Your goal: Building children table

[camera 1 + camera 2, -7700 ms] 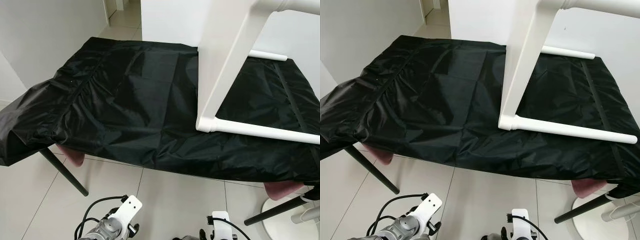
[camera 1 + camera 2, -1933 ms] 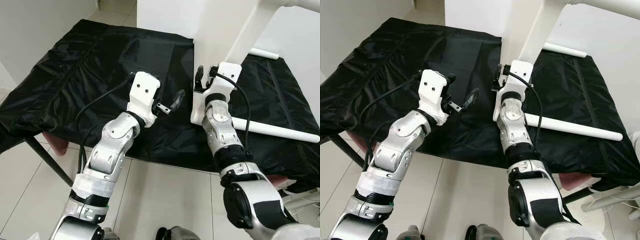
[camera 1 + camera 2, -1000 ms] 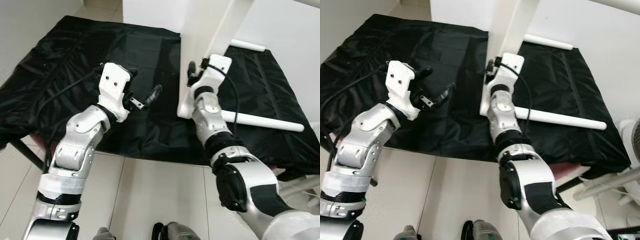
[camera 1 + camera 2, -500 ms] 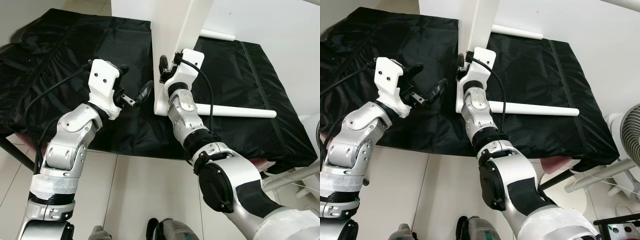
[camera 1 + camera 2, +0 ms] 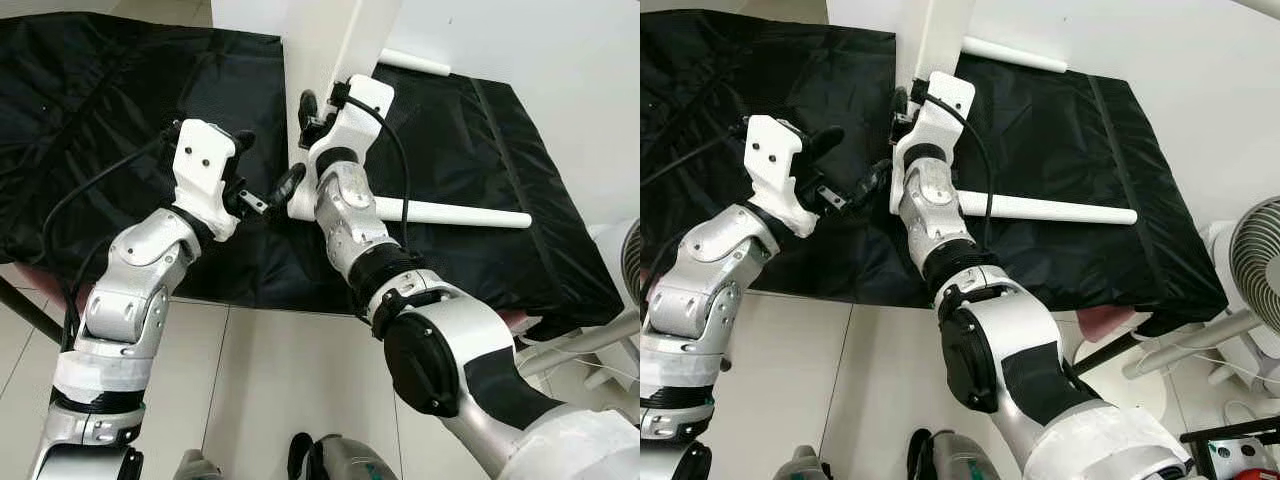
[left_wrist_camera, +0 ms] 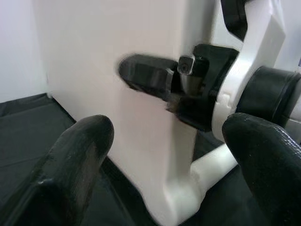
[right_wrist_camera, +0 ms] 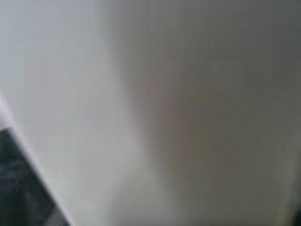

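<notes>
A white table panel [image 5: 322, 50] stands on edge on a table covered in black cloth [image 5: 120, 90]. A white round leg [image 5: 455, 213] runs right from its bottom corner, lying on the cloth. Behind it lies a second white leg [image 5: 415, 63]. My right gripper [image 5: 310, 105] is pressed against the panel's lower part, just above that corner; it also appears in the left wrist view [image 6: 188, 80]. My left gripper [image 5: 268, 160] is open and holds nothing. It hovers just left of the panel's bottom corner, and its fingertips [image 6: 80, 155] frame that corner.
The cloth-covered table ends at its front edge [image 5: 250, 300], with tiled floor [image 5: 270, 400] below. A black table leg [image 5: 20, 305] slants down at the left. A white fan [image 5: 1260, 250] stands at the right, past the table's corner. A white wall [image 5: 560, 60] rises behind.
Both arms have come up from below onto the table. Over the last second the camera swung. My left gripper stayed almost still, while my right gripper moved left with the panel.
</notes>
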Motion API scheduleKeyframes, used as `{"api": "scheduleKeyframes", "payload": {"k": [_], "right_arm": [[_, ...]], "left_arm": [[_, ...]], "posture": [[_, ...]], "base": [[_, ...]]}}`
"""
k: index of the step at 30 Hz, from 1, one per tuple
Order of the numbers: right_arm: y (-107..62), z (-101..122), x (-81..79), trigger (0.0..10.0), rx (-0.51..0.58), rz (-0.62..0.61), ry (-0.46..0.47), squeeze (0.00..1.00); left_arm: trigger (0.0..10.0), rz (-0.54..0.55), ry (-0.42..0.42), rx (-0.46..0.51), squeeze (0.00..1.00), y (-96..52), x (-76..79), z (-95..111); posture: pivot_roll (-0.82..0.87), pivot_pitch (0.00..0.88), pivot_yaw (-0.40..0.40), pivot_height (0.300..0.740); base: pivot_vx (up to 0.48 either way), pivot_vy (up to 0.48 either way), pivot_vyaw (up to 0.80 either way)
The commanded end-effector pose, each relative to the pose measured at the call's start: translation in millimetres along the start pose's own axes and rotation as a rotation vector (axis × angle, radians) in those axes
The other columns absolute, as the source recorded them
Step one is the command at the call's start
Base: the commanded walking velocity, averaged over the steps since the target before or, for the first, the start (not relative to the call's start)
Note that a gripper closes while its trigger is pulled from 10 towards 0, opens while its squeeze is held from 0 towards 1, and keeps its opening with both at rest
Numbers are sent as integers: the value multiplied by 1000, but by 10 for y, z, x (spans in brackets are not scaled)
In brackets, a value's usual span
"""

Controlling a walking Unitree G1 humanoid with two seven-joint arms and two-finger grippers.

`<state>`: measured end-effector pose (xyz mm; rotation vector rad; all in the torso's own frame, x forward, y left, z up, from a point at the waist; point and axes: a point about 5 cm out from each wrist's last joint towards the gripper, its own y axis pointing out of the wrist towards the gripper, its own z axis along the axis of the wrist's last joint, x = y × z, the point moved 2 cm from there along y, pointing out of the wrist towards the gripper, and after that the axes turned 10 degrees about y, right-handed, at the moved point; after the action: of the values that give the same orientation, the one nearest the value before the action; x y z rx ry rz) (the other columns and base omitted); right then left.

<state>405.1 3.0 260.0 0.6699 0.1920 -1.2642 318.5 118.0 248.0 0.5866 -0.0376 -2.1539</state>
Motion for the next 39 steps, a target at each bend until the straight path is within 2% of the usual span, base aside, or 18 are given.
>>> {"api": "scheduleKeyframes", "payload": {"k": [1,5,6,14,19,26,28,31,35,36,39], "right_arm": [[-51,-50,-314,10000,14,103,23,1000],[-69,-73,-256,10000,12,102,14,1000],[-74,-78,-245,10000,11,104,15,0],[-152,-83,-110,10000,47,148,-8,0],[-274,-143,93,10000,57,146,-26,0],[-451,-205,269,10000,75,123,-23,0],[-590,-254,352,10000,79,129,-50,0],[-679,-281,402,10000,80,134,-71,0],[-1176,-466,687,10000,1,165,-167,0],[-1176,-466,687,10000,1,165,-167,0],[-1441,-547,851,10000,-73,183,-194,0]], "left_arm": [[10000,-42,-2,7,0,-8,62,22],[10000,-44,-3,7,0,-9,69,27],[10000,-45,-3,8,0,-11,72,29],[10000,-46,1,6,0,-18,51,43],[10000,-48,-2,10,0,-2,57,42],[10000,-62,-5,15,0,24,75,47],[10000,-72,-4,13,0,19,83,43],[10000,-82,-2,11,0,13,97,40],[10000,-126,8,5,0,-8,166,20],[10000,-126,8,5,0,-8,166,20],[10000,-138,12,5,0,10,183,14]], "posture": [[143,96,-124,740],[142,98,-124,740],[142,99,-122,740],[139,100,-125,740],[120,96,-118,740],[114,93,-109,740],[113,97,-110,740],[116,97,-108,740],[111,99,-102,740],[111,99,-102,740],[102,98,-92,740]], "base": [[0,0,0],[0,0,0],[0,0,0],[0,0,0],[0,0,0],[0,0,0],[0,0,0],[0,0,0],[0,0,0],[0,0,0],[0,0,0]]}}
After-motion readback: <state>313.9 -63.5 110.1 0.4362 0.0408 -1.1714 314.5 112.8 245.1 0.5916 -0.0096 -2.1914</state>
